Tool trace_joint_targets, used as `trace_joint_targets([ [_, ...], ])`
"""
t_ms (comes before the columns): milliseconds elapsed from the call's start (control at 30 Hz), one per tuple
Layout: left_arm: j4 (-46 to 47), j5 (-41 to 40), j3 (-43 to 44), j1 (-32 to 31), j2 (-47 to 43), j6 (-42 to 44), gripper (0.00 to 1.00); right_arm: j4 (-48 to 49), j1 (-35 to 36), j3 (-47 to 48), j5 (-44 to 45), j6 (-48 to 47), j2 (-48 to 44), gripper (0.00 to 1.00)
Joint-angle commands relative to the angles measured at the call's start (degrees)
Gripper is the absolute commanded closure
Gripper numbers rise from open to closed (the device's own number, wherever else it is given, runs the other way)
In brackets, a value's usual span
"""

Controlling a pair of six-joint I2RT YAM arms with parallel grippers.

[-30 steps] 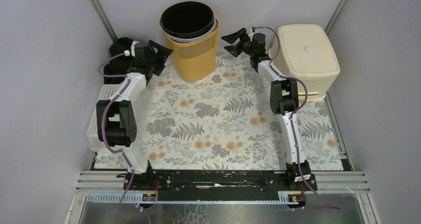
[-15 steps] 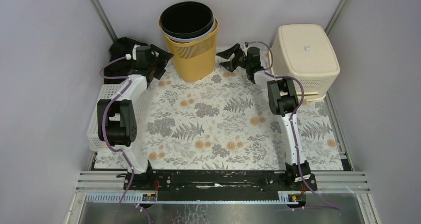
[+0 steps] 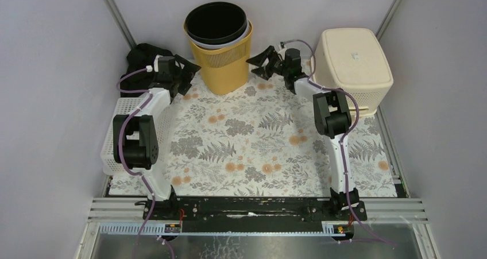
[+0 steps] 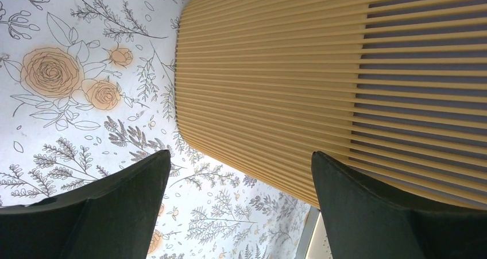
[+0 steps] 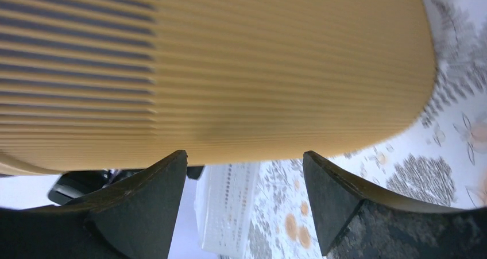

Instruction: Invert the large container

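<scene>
A floral mat (image 3: 252, 138) covers the table. A yellow slatted bin (image 3: 221, 69) stands upright at the far middle. A cream basket (image 3: 353, 64) sits bottom-up far right, and a white perforated basket (image 3: 112, 141) lies along the left edge.

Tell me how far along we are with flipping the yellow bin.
Done: the left hand and right hand are placed either side of the yellow bin. In hand: both are open, not yet gripping. Left: everything else; the bin stands upright, mouth up, and needs gripping, lifting and turning over.
</scene>
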Motion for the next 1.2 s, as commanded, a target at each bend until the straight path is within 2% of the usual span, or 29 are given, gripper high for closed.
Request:
trace_joint_targets([
  [0, 1.1, -1.6, 2.1, 0.6, 0.8, 1.0, 0.00, -1.9, -1.2, 8.5, 3.6, -0.4, 0.3, 0.19],
  [167, 1.7, -2.1, 3.2, 0.9, 2.1, -0.4, 0.00, 1.1, -2.9, 11.6, 7.5, 2.4, 3.2, 0.19],
  [267, 3.5, -2.3, 2.8, 1.0, 2.4, -2.0, 0.00, 1.8, -3.4, 18.1, 7.2, 5.6, 8.4, 0.20],
  [400, 10.5, -2.4, -1.2, 0.9, 1.8, -5.1, 0.00, 3.3, -3.4, 25.9, 7.0, 10.1, 14.1, 0.19],
  [500, 16.3, -2.7, -4.5, 0.9, 1.1, -7.0, 0.00, 6.4, -3.4, 26.1, 8.0, 13.1, 15.4, 0.17],
  [633, 29.3, -3.4, -11.1, 0.5, -0.1, -10.0, 0.00, 7.3, -2.8, 27.7, 8.5, 13.9, 16.9, 0.17],
  [767, 35.8, -3.4, -13.4, -0.4, 1.3, -12.3, 0.00, 6.1, -1.9, 31.4, 7.5, 14.4, 19.4, 0.17],
  [1067, 35.9, -2.9, -12.9, -1.6, 3.7, -12.3, 0.00, 6.0, 0.6, 30.9, 5.3, 13.3, 20.0, 0.17],
  [1167, 34.9, -2.2, -12.4, -1.5, 4.4, -11.8, 0.00, 7.7, 1.0, 27.7, 4.2, 13.2, 18.6, 0.18],
])
